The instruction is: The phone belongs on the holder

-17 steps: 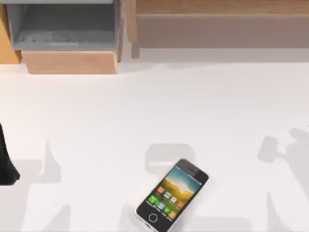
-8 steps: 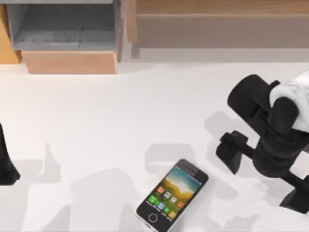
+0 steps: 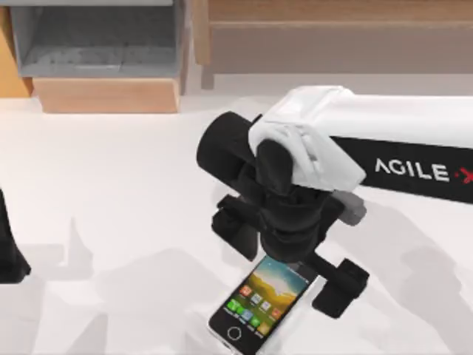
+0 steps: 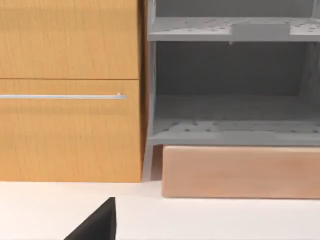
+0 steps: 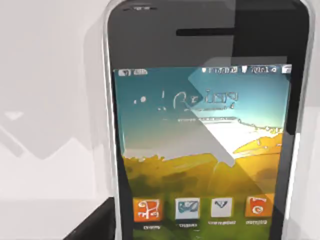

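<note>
Phone (image 3: pixel 259 302) flat on white table (image 3: pixel 133 185), wooden cabinet (image 3: pixel 103 55) behind.

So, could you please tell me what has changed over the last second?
The right arm swept in from the table's right, and its hand now hovers over the phone's top end without holding it. The phone lies flat where it was, and the left hand stays parked at the left edge.

On the white link of the right arm (image 3: pixel 414 148), seen from the top, stands "AGILE" in white letters on a black band, followed by a red mark cut by the edge. The phone (image 5: pixel 200 140) carries small words under its icons, but they cannot be read.
</note>
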Robot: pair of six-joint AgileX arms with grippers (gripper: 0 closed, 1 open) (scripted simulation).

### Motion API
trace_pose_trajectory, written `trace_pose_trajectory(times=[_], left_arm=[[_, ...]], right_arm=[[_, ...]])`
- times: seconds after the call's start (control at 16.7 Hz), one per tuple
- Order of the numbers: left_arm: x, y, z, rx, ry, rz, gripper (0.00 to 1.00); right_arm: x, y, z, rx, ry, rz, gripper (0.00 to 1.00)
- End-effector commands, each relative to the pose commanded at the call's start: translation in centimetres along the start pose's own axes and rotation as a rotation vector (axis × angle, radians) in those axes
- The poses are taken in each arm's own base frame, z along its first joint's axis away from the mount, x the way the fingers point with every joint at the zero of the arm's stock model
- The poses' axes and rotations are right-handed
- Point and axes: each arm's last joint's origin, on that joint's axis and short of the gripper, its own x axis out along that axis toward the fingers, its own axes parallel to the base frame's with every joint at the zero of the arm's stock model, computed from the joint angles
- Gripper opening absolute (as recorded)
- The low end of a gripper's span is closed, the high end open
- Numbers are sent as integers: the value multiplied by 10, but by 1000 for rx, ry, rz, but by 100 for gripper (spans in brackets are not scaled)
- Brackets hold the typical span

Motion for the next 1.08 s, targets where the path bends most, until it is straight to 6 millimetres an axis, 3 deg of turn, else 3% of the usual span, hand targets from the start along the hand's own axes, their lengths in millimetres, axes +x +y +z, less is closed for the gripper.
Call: trace_pose_trajectory(times=[0.18,0.48,0.96,1.08], left_arm=[[0,0,0,0,0,0,100],[0,0,0,0,0,0,100],[0,0,0,0,0,0,100],[0,0,0,0,0,0,100]], right_arm=[[-11,8,-12,-13,1,41,100],[-11,7,-10,-11,1,44,100],[62,12,-12,-13,1,45,100],[69,11,-12,-13,1,41,100]])
